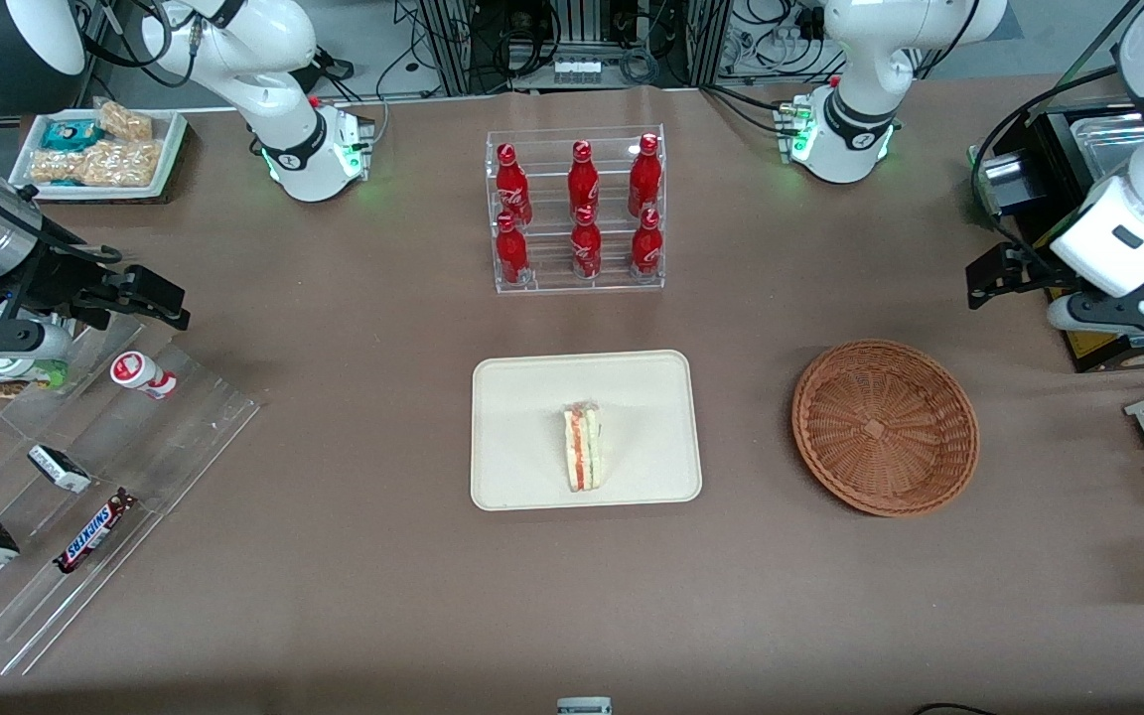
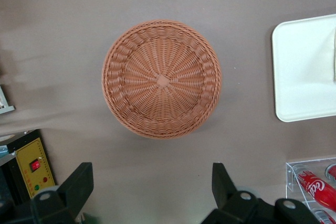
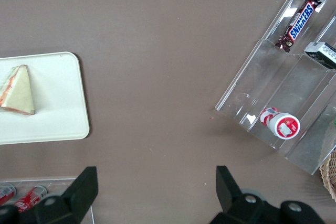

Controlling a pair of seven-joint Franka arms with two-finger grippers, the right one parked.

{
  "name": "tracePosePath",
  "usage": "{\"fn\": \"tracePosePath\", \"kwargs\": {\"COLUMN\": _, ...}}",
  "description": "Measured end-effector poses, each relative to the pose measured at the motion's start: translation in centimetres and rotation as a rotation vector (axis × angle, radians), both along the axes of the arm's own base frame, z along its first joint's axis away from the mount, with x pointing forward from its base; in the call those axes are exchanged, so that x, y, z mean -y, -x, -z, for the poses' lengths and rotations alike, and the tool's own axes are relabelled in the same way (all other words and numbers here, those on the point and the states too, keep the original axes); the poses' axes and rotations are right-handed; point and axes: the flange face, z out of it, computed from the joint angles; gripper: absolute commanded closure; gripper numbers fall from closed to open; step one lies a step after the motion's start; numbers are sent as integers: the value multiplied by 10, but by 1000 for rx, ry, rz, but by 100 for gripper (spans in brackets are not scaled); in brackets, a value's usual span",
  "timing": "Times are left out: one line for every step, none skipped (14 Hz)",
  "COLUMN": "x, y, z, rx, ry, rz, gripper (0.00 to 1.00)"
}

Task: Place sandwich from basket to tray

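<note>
Bench space is covered in a brown cloth, and the cream tray sits at its middle, nearer the front camera than the clear rack of red bottles. Next in size, the wicker basket lies toward the working arm's end, well apart from the tray and with nothing in it. The hand hangs above the bench beside the basket, its fingers spread wide and gripping nothing (the wrist view shows bare cloth between them). Smallest, the sandwich already stands on the tray on one edge, its orange-red and green filling facing up. It looks light, soft and easily crushed; should it need moving, a gentle pinch across the two bread faces would suit.
</note>
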Motion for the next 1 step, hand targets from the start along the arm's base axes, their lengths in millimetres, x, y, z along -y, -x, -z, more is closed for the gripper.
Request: {"fn": "tracePosePath", "kwargs": {"x": 6, "y": 0, "z": 2, "rx": -5, "ry": -1, "rz": 11, "gripper": 0}}
